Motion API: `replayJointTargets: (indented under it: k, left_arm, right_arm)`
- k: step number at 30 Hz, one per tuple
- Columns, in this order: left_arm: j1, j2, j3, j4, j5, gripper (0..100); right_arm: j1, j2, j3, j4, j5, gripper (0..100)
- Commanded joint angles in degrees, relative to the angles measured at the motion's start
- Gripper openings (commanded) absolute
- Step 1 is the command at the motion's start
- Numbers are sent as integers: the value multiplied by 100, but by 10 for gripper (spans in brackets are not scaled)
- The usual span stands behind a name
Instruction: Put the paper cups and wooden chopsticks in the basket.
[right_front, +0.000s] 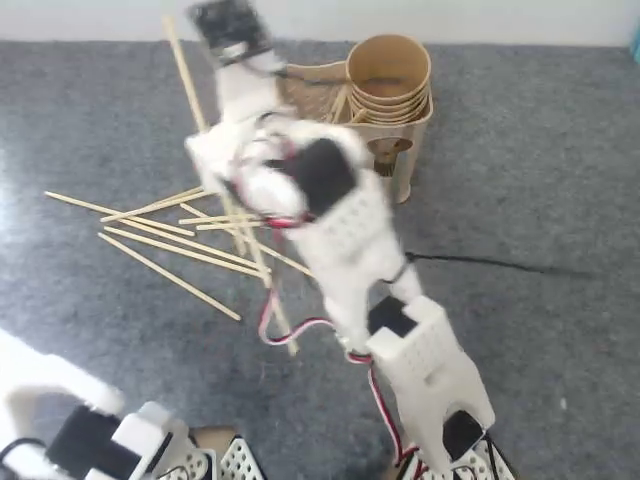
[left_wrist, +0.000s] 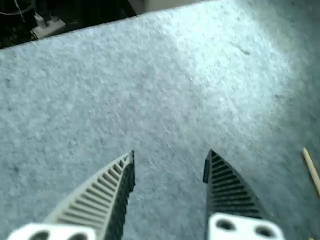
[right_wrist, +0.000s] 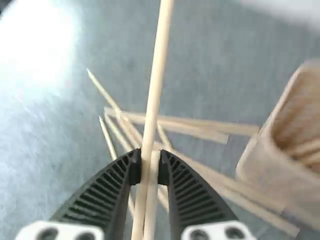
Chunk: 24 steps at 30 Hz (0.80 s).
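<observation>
right arm (right_front: 350, 240) is stretched way out over the grey mat (left_wrist: 150, 75), wrist tipped down; the right gripper (right_wrist: 148, 167) is almost fully closed, pinching one wooden chopstick (right_wrist: 157, 75) that runs straight out past its tips; the loose chopsticks (right_wrist: 200, 131) lie scattered just beyond the jaws; the basket (right_wrist: 280, 165) sits close off to one side, with the paper cups (right_front: 388, 70) stacked inside; the left gripper (left_wrist: 170, 160) hangs part open over bare mat, holding nothing

High view looks steeply down over the bench (right_front: 560, 180) from behind the arms (right_front: 345, 225); left wrist view hangs close above the bench; right wrist and high views share the scattered chopsticks (right_front: 170, 245), probably the basket (right_front: 400, 160) too.
</observation>
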Motion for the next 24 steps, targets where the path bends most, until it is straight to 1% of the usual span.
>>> replayJointTargets:
  k: [1, 3, 6, 12, 17, 20, 24]
  left_arm:
    - [730, -79, -418, 791, 9, 216]
    - [1143, -79, -497, 1178, 9, 216]
    - [1811, -79, -505, 1591, 9, 216]
    - [2892, -70, -444, 1943, 53, 215]
    - [3508, -79, -136, 1732, 422, 215]
    - [3596, -79, 101, 1371, 440, 215]
    - [3587, -79, 514, 668, 440, 215]
  right_arm:
    - [374, -875, -396, -259, 774, 8]
    - [549, -1147, -396, -479, 923, 8]
    - [743, -1464, -404, -892, 932, 8]
    - [1226, -1666, -378, -1947, 914, 8]
    - [1640, -1341, -369, -3319, 905, 8]
    - [1807, -1068, -369, -4057, 923, 8]
    - [1965, -629, -369, -4813, 932, 8]
